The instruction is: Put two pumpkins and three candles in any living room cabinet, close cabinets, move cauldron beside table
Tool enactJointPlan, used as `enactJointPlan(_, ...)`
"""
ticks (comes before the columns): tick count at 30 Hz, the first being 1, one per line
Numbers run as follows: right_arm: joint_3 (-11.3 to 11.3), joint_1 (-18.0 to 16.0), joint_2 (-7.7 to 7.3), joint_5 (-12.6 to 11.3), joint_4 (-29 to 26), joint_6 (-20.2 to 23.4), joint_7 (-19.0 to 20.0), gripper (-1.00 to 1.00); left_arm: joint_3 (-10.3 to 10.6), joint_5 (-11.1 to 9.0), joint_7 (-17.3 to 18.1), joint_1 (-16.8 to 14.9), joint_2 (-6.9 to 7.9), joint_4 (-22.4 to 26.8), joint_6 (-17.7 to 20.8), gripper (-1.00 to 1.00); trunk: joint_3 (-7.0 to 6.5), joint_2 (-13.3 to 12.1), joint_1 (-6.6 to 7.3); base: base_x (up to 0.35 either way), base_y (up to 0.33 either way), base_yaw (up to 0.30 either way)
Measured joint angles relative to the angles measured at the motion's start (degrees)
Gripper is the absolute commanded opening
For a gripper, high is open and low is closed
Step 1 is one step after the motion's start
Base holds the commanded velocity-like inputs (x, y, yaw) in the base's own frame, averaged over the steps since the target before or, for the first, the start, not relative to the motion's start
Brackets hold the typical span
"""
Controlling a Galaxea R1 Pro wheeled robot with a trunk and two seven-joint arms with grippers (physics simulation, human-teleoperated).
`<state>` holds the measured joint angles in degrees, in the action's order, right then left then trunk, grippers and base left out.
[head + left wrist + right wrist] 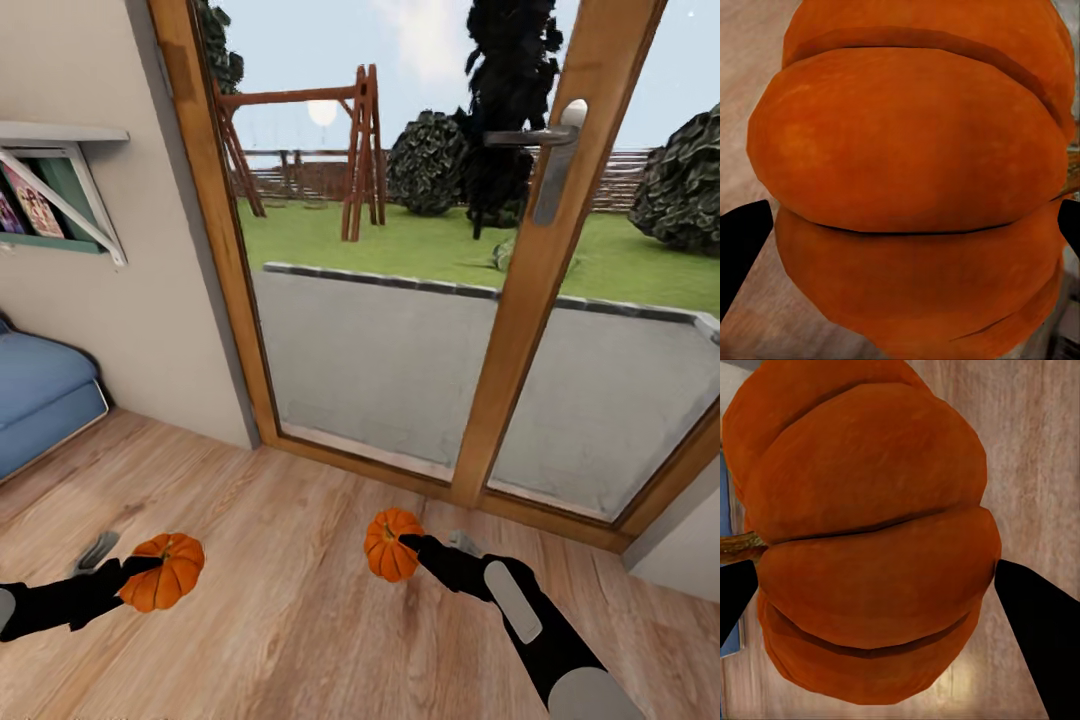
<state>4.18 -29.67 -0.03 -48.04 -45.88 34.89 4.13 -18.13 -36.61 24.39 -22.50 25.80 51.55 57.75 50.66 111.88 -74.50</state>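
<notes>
A wooden floor (pixel 300 620) ran up to a glass patio door (pixel 520 300) in the head view, where the left gripper (pixel 140 575) and right gripper (pixel 405 545) each pinched a ribbed orange pumpkin: the left pumpkin (pixel 165 572) and the right pumpkin (pixel 390 545), both above the floor. In the left wrist view, black fingers (pixel 742 240) flanked that pumpkin (pixel 915 187). The right wrist view showed its pumpkin (pixel 870 540), brown stem (pixel 739 546) sideways. No writing was readable.

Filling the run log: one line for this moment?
left end effector: holds pumpkin | right end effector: holds second pumpkin | facing glass door

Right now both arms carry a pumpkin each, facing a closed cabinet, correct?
Not a cabinet. The head view shows a wood-framed glass door to the garden ahead. The rest holds: the left gripper and right gripper each hold a pumpkin.
</notes>
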Motion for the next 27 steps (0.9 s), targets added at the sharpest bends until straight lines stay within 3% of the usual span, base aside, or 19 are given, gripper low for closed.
enactJointPlan(5,0.1,0.0,0.30,2.3,0.0,-1.7,-0.5,-1.00,0.1,-0.8,-7.4,0.0,-2.49,2.9,0.1,-1.00,-0.94,-2.0,1.10,0.000,0.000,0.027)
enactJointPlan(10,6.3,0.0,0.36,3.2,0.1,-6.6,-0.5,-1.00,0.3,-0.4,-22.4,0.0,-6.20,6.3,0.0,-1.00,-1.83,-4.0,2.20,0.000,0.000,0.002)
enactJointPlan(13,7.5,-0.1,0.37,3.5,0.1,-7.0,-0.7,-1.00,0.3,-0.6,-28.0,0.0,-7.39,7.2,0.0,-1.00,-2.37,-5.2,2.86,0.000,0.000,0.000)
enactJointPlan(18,8.0,-0.1,0.38,3.5,0.1,-7.2,-0.8,-1.00,0.4,-0.9,-31.2,0.0,-9.09,7.6,-0.1,-1.00,-3.27,-7.2,3.95,0.000,0.000,0.000)
enactJointPlan(27,8.1,-0.4,0.38,3.5,0.1,-7.2,-0.8,-1.00,0.5,-0.8,-31.5,0.0,-9.36,7.6,-0.1,-1.00,-4.89,-10.8,5.93,0.000,0.000,0.000)
